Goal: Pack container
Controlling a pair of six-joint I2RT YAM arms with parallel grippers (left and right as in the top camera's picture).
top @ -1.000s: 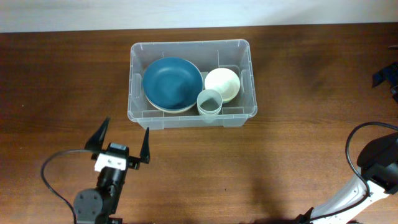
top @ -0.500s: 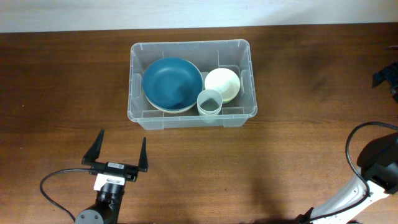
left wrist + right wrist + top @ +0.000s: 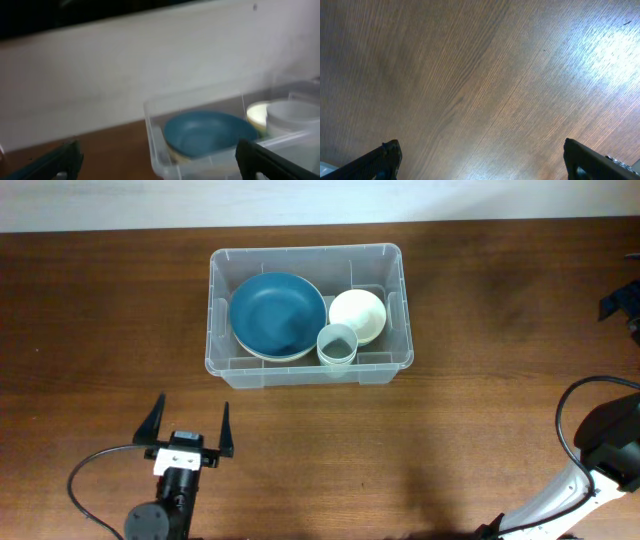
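The clear plastic container [image 3: 218,360] stands at the back middle of the table. Inside it lie a large blue bowl [image 3: 277,314], a cream bowl [image 3: 359,313] and a pale grey-green cup [image 3: 338,344]. My left gripper [image 3: 188,425] is open and empty at the front left, well short of the container. In the left wrist view the container [image 3: 154,145] with the blue bowl [image 3: 207,132] shows ahead between my spread fingers [image 3: 157,162]. My right gripper [image 3: 482,160] is open and empty over bare wood; its arm [image 3: 600,440] and part of the gripper show at the overhead view's right edge.
The wooden table [image 3: 480,420] runs to a pale wall edge at the back. A black cable [image 3: 85,470] loops beside the left arm. Part of my right gripper sits at the far right edge.
My left gripper has drawn back toward the front edge and straightened, its fingers staying open. The container and its contents have not moved.
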